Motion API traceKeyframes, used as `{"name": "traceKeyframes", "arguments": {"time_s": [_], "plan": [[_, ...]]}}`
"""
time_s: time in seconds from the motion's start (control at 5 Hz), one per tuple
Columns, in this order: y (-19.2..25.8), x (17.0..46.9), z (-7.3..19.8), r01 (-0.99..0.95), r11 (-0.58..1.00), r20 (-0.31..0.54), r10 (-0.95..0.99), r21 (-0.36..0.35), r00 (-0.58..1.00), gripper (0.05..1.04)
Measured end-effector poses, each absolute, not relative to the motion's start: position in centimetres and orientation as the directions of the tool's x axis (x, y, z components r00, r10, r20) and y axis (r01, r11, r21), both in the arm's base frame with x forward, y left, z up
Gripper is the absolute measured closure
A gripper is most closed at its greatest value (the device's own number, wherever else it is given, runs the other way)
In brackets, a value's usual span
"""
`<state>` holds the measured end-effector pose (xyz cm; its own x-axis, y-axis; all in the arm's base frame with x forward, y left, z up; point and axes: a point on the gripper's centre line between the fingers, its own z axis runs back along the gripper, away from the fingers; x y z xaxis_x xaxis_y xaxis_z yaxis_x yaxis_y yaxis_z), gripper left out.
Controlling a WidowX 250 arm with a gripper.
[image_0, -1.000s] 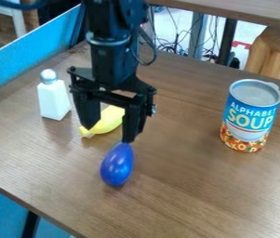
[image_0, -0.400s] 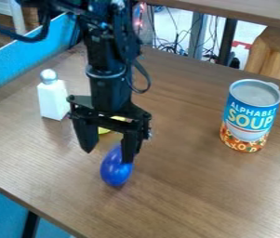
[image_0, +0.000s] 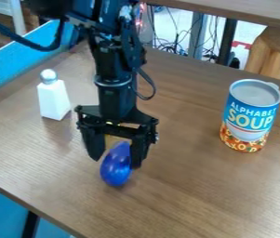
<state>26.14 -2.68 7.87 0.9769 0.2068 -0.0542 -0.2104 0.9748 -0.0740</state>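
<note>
Your gripper [image_0: 116, 162] is open and grips nothing; from this view, the blue egg [image_0: 115, 171] sits between and partly below its fingertips on the desk [image_0: 198, 200].

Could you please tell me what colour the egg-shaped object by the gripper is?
The egg-shaped object is blue, as the camera view shows.

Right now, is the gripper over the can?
No, the gripper hangs at the blue egg-shaped object, and the can stands upright, well apart, toward the picture's right edge.
</note>
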Motion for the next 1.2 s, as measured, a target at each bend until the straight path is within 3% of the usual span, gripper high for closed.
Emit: {"name": "traceKeyframes", "arguments": {"time_s": [0.2, 0.4, 0.6, 0.8, 1.0, 1.2], "plan": [[-2.6, 26.0, 5.8, -0.234, 0.971, -0.108, 0.228, -0.049, 0.968, 0.079], [-2.0, 25.8, 4.9, -0.254, 0.967, -0.145, 0.254, 0.019, 0.956, 0.117], [-2.1, 25.5, 5.0, -0.226, 0.973, -0.173, 0.229, 0.039, 0.958, 0.249], [-3.3, 24.4, 6.7, -0.120, 0.988, -0.221, 0.139, 0.097, 0.965, 0.250], [-5.2, 24.6, 10.9, -0.019, 0.990, -0.125, 0.037, 0.142, 0.991, 0.250], [-8.6, 25.5, 13.1, 0.067, 0.989, -0.050, -0.060, 0.134, 0.997, 0.250]]}}
